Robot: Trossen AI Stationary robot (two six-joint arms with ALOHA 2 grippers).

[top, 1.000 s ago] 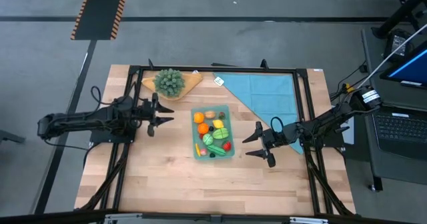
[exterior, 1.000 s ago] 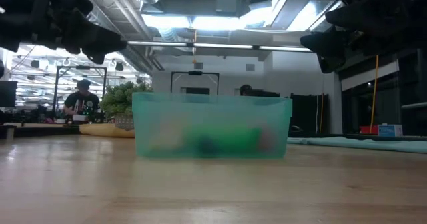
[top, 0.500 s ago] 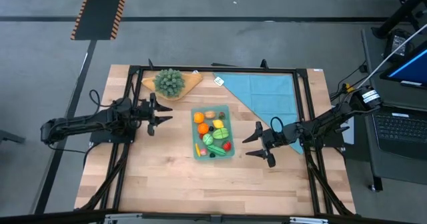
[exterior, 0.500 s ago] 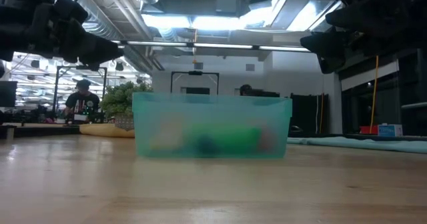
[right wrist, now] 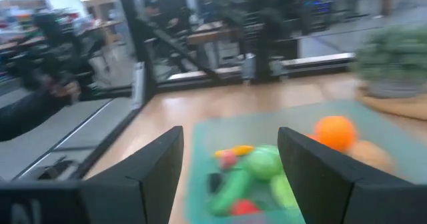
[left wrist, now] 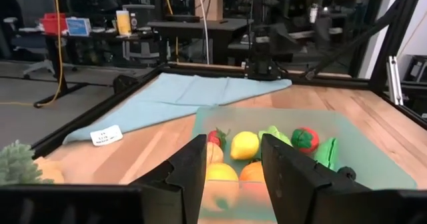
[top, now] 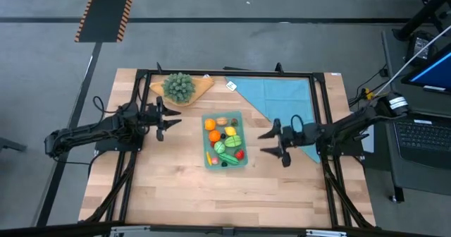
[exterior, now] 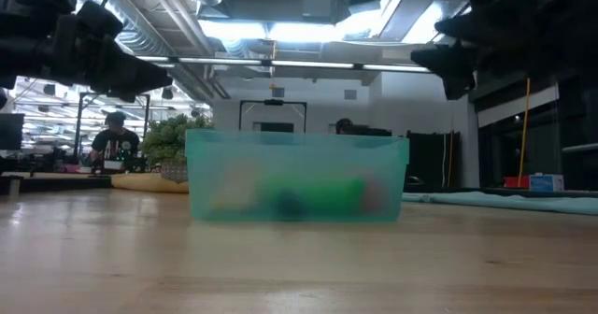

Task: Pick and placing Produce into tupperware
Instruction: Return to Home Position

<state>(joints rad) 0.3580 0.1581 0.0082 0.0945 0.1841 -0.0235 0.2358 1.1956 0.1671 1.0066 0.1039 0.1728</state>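
Observation:
The teal tupperware (top: 204, 158) stands mid-table, its wall (exterior: 299, 178) facing the low view. The produce (top: 224, 141) lies inside it: orange, yellow, green, red and dark pieces, also seen in the left wrist view (left wrist: 305, 139) and the right wrist view (right wrist: 261, 164). My left gripper (top: 171, 121) hovers open to the container's left, above the table, pointing at it (left wrist: 233, 144). My right gripper (top: 263, 142) hovers open to the container's right, also pointing at it (right wrist: 230, 136). Neither holds anything.
A bushy green bunch (top: 179, 86) sits on a tan board (top: 201, 86) at the far left. A light-blue cloth (top: 282, 99) lies far right, with a white tag (top: 231, 86) beside it. Black frame rails (top: 225, 73) border the table. A person (exterior: 114, 138) is in the room behind.
My right gripper has moved a little toward the table's far edge, staying open and level with the container's right side. My left gripper has moved slightly toward the table's far edge and a little downward. The tupperware and produce have not moved.

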